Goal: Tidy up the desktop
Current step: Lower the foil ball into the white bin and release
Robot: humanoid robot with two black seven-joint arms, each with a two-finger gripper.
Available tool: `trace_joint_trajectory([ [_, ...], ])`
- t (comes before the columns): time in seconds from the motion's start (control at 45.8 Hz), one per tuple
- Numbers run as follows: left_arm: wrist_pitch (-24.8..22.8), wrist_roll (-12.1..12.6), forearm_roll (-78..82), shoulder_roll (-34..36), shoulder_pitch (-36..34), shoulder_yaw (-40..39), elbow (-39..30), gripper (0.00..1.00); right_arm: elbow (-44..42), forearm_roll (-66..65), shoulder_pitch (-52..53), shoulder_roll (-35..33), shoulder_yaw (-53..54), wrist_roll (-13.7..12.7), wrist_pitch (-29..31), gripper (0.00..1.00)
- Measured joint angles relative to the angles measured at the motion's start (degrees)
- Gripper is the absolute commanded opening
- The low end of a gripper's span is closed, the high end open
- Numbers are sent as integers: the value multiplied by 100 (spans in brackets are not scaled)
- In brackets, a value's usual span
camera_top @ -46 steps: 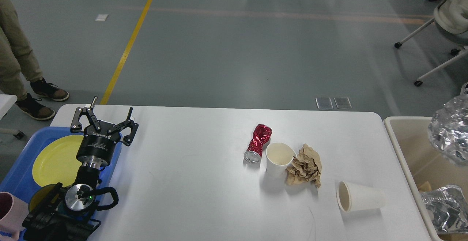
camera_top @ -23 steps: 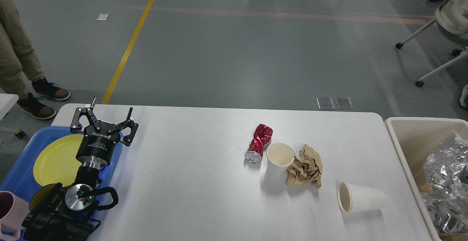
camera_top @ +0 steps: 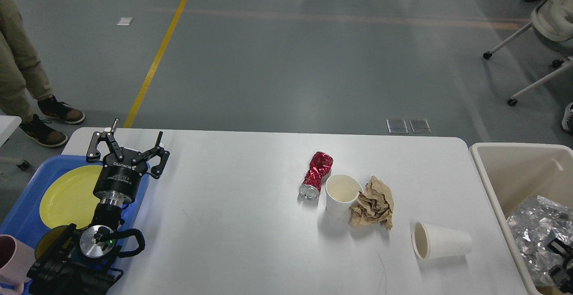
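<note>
The white desktop [camera_top: 233, 223] carries a crushed red can [camera_top: 317, 175], an upright paper cup [camera_top: 342, 194], a crumpled brown paper [camera_top: 374, 203] and a paper cup lying on its side [camera_top: 441, 240]. My left gripper [camera_top: 134, 134] is open and empty, raised over the desktop's left end beside the blue tray. My right gripper [camera_top: 560, 259] shows only as dark parts at the bottom right, down in the beige bin against crumpled silver foil [camera_top: 535, 225]. Its fingers cannot be told apart.
A blue tray [camera_top: 24, 201] at the left holds a yellow plate [camera_top: 67, 194]; a pink mug [camera_top: 11, 259] stands at its near end. The beige bin [camera_top: 492, 183] stands off the right edge. A person's legs [camera_top: 18, 62] are far left, an office chair [camera_top: 546, 22] far right.
The silver foil has gone from high above the bin down into it, with my right gripper following it down. The left arm and the things on the desktop have not moved.
</note>
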Motion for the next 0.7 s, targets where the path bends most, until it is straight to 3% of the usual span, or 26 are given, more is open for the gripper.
trace_joint_trajectory([
  [0.153,0,0,0,0,0,0,0,96,4,-1,-67,49,1,-3,0,0],
  [0.175,0,0,0,0,0,0,0,96,7,-2,-71,54,1,-3,0,12],
  [0.262,0,0,0,0,0,0,0,96,13,-6,-103,97,-1,2,-1,82],
  [0.284,0,0,0,0,0,0,0,96,12,-8,-113,105,-4,3,-8,94],
  [0.306,0,0,0,0,0,0,0,96,8,-8,-121,109,-10,4,-20,98],
  [0.699,0,0,4,0,0,0,0,96,-34,-10,-137,121,-43,28,-324,100],
])
